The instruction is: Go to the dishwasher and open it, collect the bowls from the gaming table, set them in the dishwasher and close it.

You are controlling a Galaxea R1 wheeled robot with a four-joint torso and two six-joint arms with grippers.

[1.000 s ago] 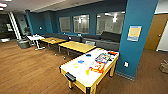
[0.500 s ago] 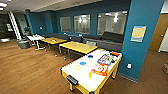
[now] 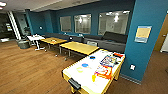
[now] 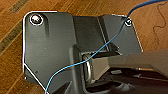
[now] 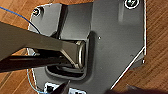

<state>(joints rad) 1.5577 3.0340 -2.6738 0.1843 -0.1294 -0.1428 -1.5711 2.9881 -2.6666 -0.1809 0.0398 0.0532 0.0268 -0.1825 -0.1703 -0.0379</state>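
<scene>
Approach to gaming table point(image 3: 85, 80) for bowl collection; black bowl point(image 3: 92, 57), blue bowl point(image 3: 85, 65), yellow-green bowl point(image 3: 79, 69) uncollected; claw state undeterminable; closer positioning needed.

A wooden plank floor point(image 5: 157, 57) lies beneath the robot's own dark plate and jointed bar. A thin blue cable point(image 5: 17, 14) crosses the boards and passes over the plate; the gripper's fingers cannot be made out

You're looking at an office break lounge. Teal walls point(image 3: 147, 50), a dark sofa point(image 3: 112, 41) centre-right, yellow-topped tables point(image 3: 78, 47) mid-frame, a games-strewn table point(image 3: 87, 77) lower right.
</scene>
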